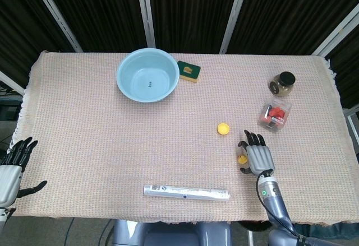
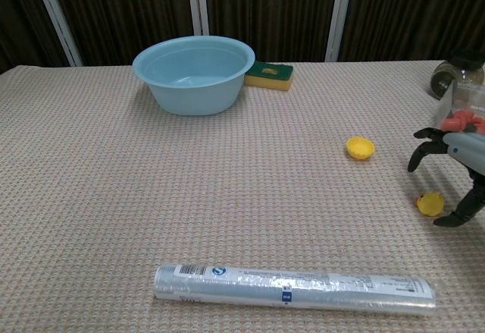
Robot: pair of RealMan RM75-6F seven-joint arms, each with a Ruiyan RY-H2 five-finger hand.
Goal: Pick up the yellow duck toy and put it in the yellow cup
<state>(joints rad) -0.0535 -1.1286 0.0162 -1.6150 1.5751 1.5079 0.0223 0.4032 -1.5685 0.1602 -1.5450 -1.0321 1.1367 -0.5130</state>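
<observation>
Duck toy (image 2: 430, 203) lay on the table cloth (image 1: 101, 145), near the right front part of the table, and your right hand (image 1: 258, 157) was just over it. The right forearm came up from the front edge of the table, and the hand was palm down, with its fingers (image 2: 424, 145) spread and bent down on the far side of the toy and the thumb low on the near side. So the toy was between fingers and thumb, but the hand was not closed on it; I could not tell if any finger touched it. Your left hand (image 1: 11, 165) was far away at the left front corner, over the cloth edge, fingers apart and holding nothing.

From large to small, the other things were these. The blue bowl (image 1: 147, 75) stood at the back, with a green and yellow sponge (image 1: 189, 70) just beside it on the right. A long wrapped roll (image 1: 186, 191) lay near the front edge, its length along that edge. At the right back stood a dark-lidded jar (image 1: 282, 83) and a clear box (image 1: 274, 114) with red pieces. The yellow cup (image 1: 223, 128) stood open side up, near the toy, to its left and further back.

The toy was small and round; which way it faced I could not tell.
</observation>
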